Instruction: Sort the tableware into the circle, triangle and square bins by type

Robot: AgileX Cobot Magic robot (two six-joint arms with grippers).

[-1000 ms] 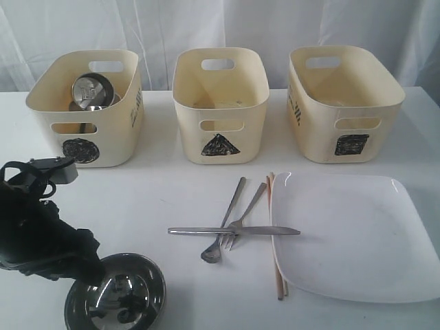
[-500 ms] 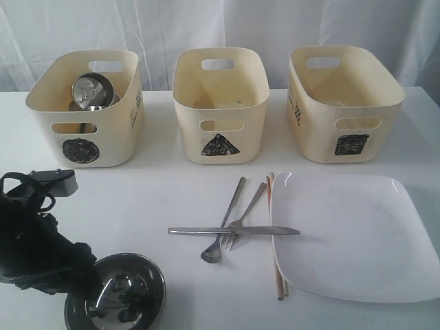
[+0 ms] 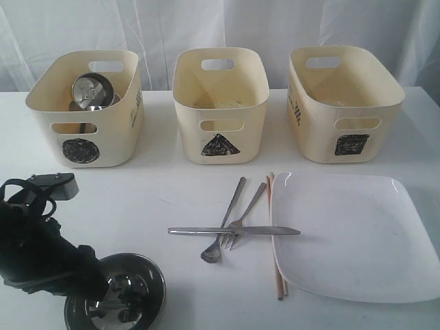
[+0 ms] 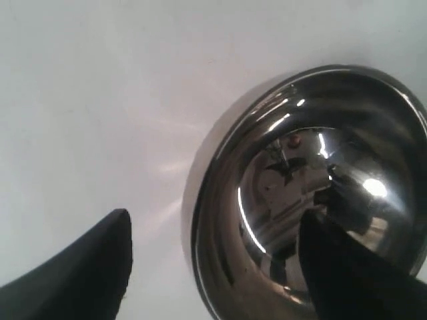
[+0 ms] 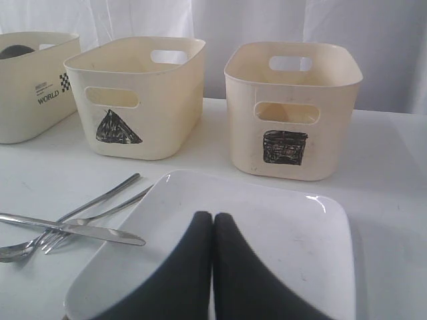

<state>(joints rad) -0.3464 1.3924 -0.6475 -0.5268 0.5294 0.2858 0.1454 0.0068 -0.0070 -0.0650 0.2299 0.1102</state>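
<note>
Left pincer [image 4: 215,225] lowered, open astride steel bowl [image 4: 320,133] rim

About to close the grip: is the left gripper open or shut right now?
Open: the left gripper has its fingers apart, one outside the steel bowl rim, one inside.

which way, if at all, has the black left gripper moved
Yes, the left gripper sank away from the circle-marked cream tub toward the steel bowl.

The steel bowl [image 3: 134,289] runs off the picture's bottom edge — the left arm [image 3: 34,247] covers its left rim. Behind the bowl, the circle bin [image 3: 110,141] hides part of its steel mug.
</note>
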